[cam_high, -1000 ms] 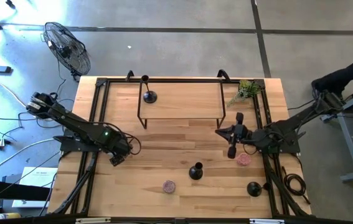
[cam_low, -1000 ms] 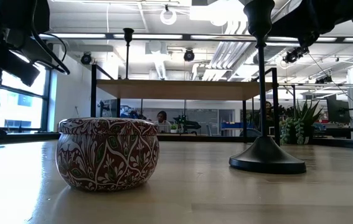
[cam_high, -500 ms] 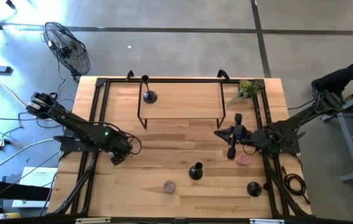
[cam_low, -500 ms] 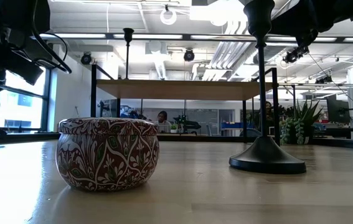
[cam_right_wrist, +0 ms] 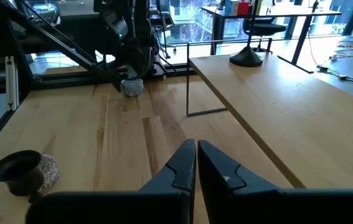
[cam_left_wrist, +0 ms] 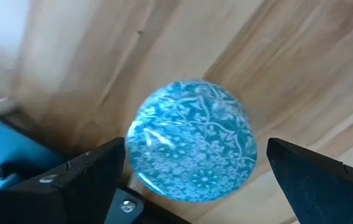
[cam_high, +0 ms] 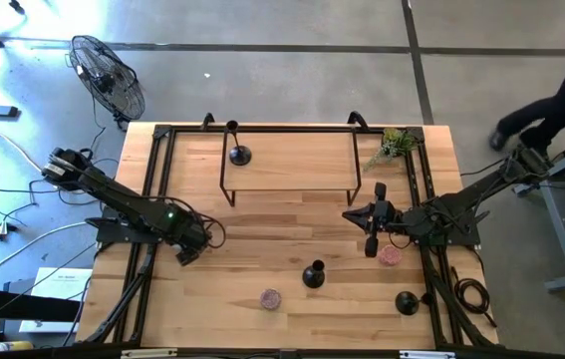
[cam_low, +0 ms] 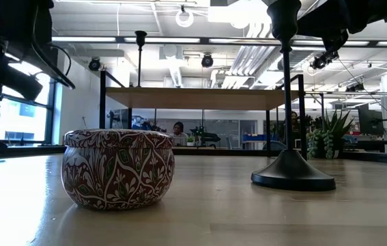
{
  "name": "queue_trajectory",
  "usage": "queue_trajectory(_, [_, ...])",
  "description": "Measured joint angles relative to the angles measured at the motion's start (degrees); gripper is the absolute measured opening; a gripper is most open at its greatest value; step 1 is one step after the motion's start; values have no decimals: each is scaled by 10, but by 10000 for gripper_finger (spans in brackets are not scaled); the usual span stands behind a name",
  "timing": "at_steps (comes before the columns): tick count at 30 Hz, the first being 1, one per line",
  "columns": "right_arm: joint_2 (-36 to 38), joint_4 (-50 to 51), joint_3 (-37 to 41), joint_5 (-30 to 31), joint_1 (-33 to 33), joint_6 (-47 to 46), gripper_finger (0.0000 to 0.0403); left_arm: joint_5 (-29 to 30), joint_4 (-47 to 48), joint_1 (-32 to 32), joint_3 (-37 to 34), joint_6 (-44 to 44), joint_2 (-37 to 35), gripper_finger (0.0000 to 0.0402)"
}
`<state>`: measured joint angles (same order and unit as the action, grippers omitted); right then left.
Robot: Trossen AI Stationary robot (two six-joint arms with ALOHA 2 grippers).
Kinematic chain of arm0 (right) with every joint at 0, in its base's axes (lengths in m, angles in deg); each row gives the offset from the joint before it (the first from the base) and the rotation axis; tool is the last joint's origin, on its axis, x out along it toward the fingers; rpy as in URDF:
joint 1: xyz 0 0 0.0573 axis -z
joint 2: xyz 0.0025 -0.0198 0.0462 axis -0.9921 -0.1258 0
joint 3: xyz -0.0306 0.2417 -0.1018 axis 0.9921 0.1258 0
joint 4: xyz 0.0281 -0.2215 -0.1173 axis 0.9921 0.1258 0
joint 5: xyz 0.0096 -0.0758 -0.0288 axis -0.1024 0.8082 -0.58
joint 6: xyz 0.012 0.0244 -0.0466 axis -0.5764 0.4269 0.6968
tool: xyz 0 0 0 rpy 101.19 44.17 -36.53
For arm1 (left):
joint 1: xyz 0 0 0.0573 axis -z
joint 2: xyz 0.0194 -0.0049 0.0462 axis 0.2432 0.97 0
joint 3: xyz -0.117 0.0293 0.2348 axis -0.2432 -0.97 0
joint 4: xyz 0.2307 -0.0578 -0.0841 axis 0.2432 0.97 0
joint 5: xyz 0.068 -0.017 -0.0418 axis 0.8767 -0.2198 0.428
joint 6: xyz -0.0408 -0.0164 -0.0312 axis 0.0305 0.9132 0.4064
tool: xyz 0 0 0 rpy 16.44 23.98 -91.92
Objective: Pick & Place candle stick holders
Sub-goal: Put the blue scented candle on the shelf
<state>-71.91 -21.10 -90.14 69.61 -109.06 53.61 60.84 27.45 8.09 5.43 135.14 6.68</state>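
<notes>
Plainly, no writing or brand can be read anywhere. The counter carries a raised shelf at its back edge, with one holder standing on its left part. A second holder stands on the open wood toward the front, and a third near the front right corner, close to the frame rail. Bare wood lies between the two arms.

The left gripper is spread wide over a blue patterned tin, which sits between its fingers; whether they touch it cannot be told. It is low over the counter's left side. The right gripper has its fingers pressed together and holds nothing; it hangs right of centre, just by a pink tin. Another patterned tin sits near the front edge.
</notes>
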Motion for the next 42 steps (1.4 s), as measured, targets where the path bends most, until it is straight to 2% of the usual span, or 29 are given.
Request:
queue_trajectory(19, [0,0,0,4,0,-4,12,29,-5,0,-3,-8,0,381])
queue_trajectory(23, [0,0,0,4,0,-4,12,30,-3,0,-3,-9,0,357])
queue_trajectory(29, [0,0,0,4,0,-4,12,30,-1,0,-2,-9,0,280])
queue_trajectory(42, [0,0,0,4,0,0,12,25,22,0,24,-13,1,280])
